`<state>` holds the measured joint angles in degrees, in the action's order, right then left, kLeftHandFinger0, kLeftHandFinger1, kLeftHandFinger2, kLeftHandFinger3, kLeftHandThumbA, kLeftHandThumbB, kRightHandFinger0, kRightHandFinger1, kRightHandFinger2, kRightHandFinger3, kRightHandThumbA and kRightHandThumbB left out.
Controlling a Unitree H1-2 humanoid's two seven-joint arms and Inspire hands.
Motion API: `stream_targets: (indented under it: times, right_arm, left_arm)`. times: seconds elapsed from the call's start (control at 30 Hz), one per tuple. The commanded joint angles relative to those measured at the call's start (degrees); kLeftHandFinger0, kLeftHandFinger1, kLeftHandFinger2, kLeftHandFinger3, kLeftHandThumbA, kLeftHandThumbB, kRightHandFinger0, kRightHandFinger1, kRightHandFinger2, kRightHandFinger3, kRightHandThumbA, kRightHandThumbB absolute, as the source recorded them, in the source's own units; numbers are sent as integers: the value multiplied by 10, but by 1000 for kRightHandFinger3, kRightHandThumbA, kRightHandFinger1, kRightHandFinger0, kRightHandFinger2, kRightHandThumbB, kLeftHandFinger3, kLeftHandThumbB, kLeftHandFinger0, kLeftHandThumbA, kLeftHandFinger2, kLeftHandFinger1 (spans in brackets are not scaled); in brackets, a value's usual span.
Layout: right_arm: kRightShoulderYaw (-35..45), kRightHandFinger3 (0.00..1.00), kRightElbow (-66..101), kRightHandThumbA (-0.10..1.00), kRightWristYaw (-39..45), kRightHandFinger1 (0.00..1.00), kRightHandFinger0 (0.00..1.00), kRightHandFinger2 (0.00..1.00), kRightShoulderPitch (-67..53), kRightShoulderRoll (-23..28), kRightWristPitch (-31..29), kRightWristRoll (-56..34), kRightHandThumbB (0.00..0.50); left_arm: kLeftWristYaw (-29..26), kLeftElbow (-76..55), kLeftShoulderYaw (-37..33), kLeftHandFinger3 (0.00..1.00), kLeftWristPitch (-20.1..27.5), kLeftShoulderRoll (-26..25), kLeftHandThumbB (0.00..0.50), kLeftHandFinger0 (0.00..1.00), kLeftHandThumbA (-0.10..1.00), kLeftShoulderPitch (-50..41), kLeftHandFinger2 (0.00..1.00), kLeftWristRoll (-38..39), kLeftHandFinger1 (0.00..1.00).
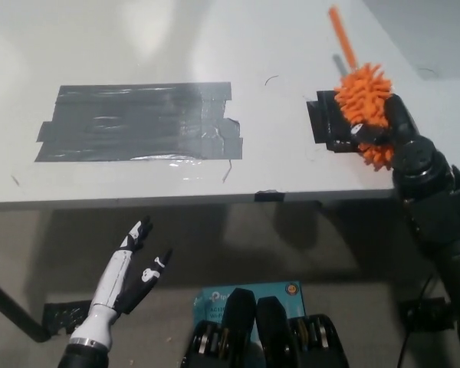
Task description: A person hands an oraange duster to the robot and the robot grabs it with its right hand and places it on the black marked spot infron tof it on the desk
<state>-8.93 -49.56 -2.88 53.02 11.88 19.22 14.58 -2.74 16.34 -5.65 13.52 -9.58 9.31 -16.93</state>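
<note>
Orange duster is looking light and soft; right robot hand is gripping its bristly head over the black mark near the worktop's front right edge; left robot hand is hanging open.

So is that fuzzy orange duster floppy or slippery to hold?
Probably soft: the orange duster has a bristly head that looks squashable where the right hand grips it. Likely light too, with a thin, straight handle. Once set down it shouldn't roll far.

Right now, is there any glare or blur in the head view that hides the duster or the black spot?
Head view: glare streaks the grey tape patch and whitens the desk at top; the orange duster in the right hand is sharp, covering part of the black marked spot; the left hand rests below the desk, fingers apart.
</note>
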Motion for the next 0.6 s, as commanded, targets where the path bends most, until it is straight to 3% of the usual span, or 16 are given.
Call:
stream_targets:
  times: [0.0, 0.2, 0.3, 0.57]
  right_arm:
    - [-31, 1000, -2, 681, 59, 1000, 1000, 1000, 16, 9, 2, 12, 366]
    - [-6, 1000, 12, 718, 36, 1000, 1000, 1000, 10, 7, 0, -9, 365]
    - [13, 1000, 24, 687, 21, 1000, 1000, 1000, 6, 8, -13, -20, 335]
    - [79, 1000, 176, 736, -81, 1000, 1000, 1000, -17, 14, -45, 1, 352]
  left_arm:
    - [3, -15, 1, 1000, 1, -8, 81, 1000, 798, 8, 1000, 0, 1000]
    - [5, -20, 2, 1000, -5, -7, 82, 1000, 764, 6, 1000, 2, 1000]
    - [4, -19, 2, 1000, -5, -7, 88, 1000, 768, 8, 1000, 2, 1000]
    - [4, -14, 1, 1000, 0, -8, 76, 1000, 773, 14, 1000, 1, 1000]
